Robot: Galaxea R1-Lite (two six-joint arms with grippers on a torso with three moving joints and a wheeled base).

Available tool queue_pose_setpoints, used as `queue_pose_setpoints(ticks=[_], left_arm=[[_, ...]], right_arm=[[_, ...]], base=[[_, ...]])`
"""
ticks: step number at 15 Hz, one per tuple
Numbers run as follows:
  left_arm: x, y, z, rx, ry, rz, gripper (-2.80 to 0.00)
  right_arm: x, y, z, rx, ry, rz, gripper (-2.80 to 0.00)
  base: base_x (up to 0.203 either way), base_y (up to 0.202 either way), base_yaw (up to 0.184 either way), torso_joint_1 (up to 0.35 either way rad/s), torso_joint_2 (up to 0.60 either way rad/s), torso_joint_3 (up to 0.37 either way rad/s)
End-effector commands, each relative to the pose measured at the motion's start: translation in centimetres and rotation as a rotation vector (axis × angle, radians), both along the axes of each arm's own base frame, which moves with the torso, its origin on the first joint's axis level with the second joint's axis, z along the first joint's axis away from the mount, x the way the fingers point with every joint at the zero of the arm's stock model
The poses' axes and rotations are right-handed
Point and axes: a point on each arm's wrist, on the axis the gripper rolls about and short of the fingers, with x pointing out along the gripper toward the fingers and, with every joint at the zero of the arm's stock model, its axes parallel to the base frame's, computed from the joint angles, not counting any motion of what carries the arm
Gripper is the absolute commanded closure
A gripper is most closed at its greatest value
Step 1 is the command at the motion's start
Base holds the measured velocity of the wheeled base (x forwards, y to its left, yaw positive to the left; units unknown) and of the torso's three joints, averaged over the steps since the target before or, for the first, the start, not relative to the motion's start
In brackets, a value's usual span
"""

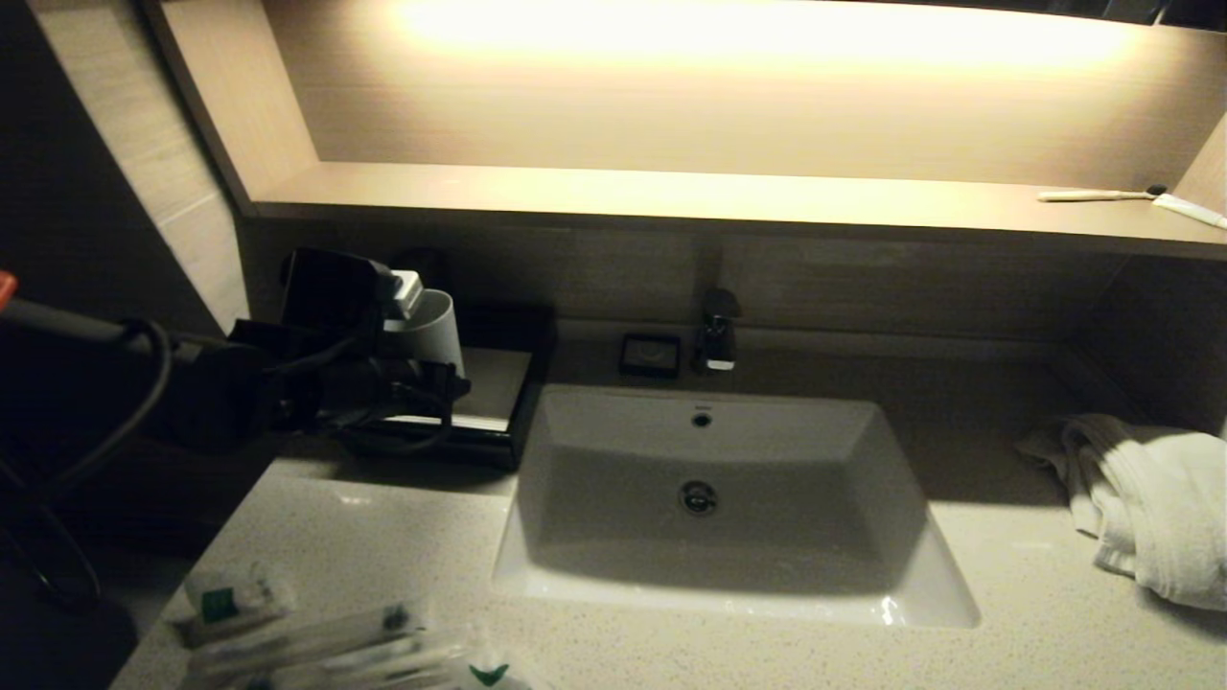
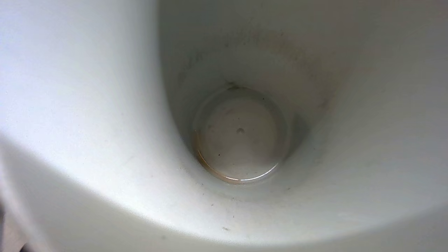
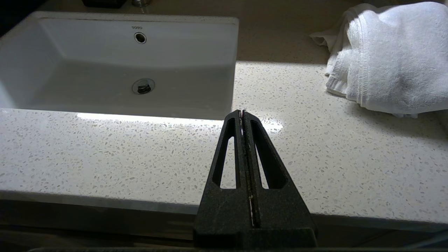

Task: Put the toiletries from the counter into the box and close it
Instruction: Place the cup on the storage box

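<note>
The toiletries [image 1: 316, 642], clear-wrapped white sachets with green marks and slim wrapped sticks, lie in a heap at the front left of the counter [image 1: 383, 546]. The black box [image 1: 532, 383] with its cream top panel stands at the back left beside the basin [image 1: 729, 604]. My left gripper [image 1: 446, 383] hovers over the box, shut on a pale cup [image 1: 436, 326] that is tilted off the surface. The left wrist view looks straight into that cup [image 2: 241, 140], which hides the fingers. My right gripper [image 3: 242, 112] is shut and empty above the counter's [image 3: 105, 157] front edge, right of the basin [image 3: 105, 70].
A crumpled white towel [image 1: 1150, 508] [image 3: 392, 59] lies on the right of the counter. Behind the basin are the tap [image 1: 717, 335] and a small black square dish [image 1: 650, 355]. A toothbrush [image 1: 1093, 195] and white tube [image 1: 1193, 211] rest on the lit shelf.
</note>
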Motion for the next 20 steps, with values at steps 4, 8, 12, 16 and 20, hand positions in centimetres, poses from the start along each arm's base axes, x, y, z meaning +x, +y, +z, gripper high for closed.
queue_pose_setpoints(ticks=[4,8,12,16,20], left_arm=[[2.6,-1.3,-1.1,-0.006,0.007,-0.008,0.00],[4.9,-2.0,-1.8,-0.002,-0.007,0.009,0.00],[6.8,-2.6,-2.3,-0.006,-0.023,0.012,0.00],[8.2,-2.9,-2.7,-0.007,-0.027,0.026,0.00],[9.0,-3.2,-2.8,-0.019,-0.038,0.034,0.00]], right_arm=[[0.0,0.0,0.0,0.000,0.000,0.001,0.00],[0.0,0.0,0.0,0.000,0.000,0.001,0.00],[0.0,0.0,0.0,0.000,0.000,0.001,0.00],[0.0,0.0,0.0,0.000,0.000,0.001,0.00],[0.0,0.0,0.0,0.000,0.000,0.001,0.00]], base=[[0.000,0.000,0.000,0.000,0.00,0.000],[0.000,0.000,0.000,0.000,0.00,0.000],[0.000,0.000,0.000,0.000,0.00,0.000],[0.000,0.000,0.000,0.000,0.00,0.000],[0.000,0.000,0.000,0.000,0.00,0.000]])
